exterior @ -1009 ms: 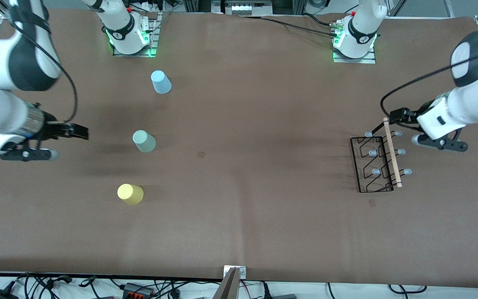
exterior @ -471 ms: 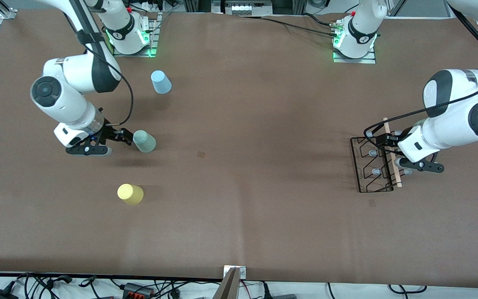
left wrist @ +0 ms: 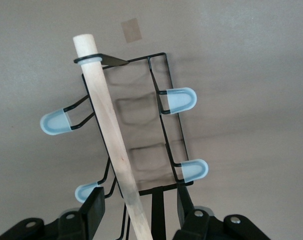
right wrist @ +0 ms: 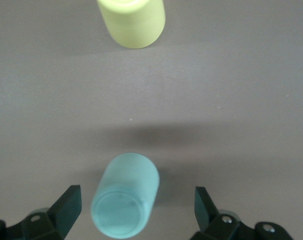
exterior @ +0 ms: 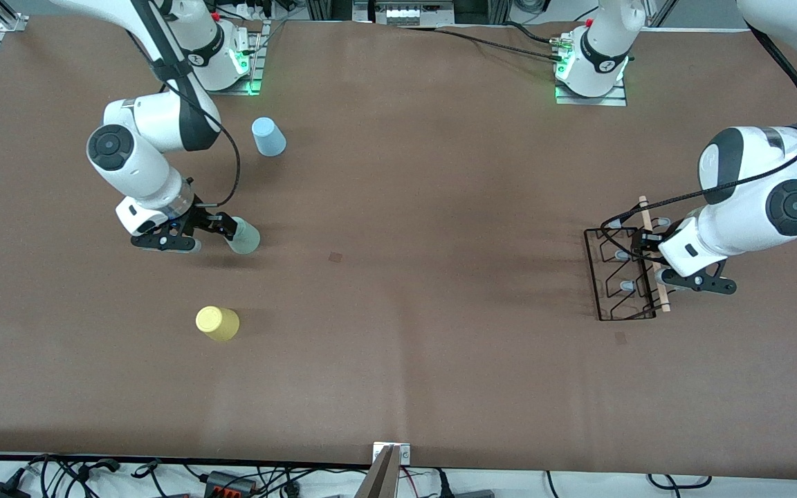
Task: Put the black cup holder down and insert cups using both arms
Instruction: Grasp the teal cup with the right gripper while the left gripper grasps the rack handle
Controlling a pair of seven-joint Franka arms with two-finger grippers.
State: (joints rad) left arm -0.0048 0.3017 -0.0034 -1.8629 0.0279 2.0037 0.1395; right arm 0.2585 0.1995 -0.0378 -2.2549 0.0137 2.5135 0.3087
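The black cup holder [exterior: 625, 285] lies at the left arm's end of the table, its wooden rod handle [exterior: 662, 301] uppermost. My left gripper [exterior: 642, 243] is open just over it. In the left wrist view the gripper [left wrist: 139, 205] straddles the rod [left wrist: 109, 120], jaws apart and clear of it. The pale green cup [exterior: 245, 237] stands at the right arm's end. My right gripper [exterior: 225, 227] is open around it; in the right wrist view the cup [right wrist: 125, 200] sits between the spread fingers of the gripper [right wrist: 136, 207], untouched. The yellow cup [exterior: 217, 323] and the light blue cup [exterior: 268, 136] stand apart.
The yellow cup also shows in the right wrist view [right wrist: 134, 22]. The brown table [exterior: 412, 290] is bare between the cups and the holder. The arm bases [exterior: 215, 59] stand along the table's edge farthest from the front camera. Cables lie along the nearest edge.
Both arms have swung in over the table. My right gripper has come up to the pale green cup. My left gripper has moved along the holder's wooden rod toward its middle.
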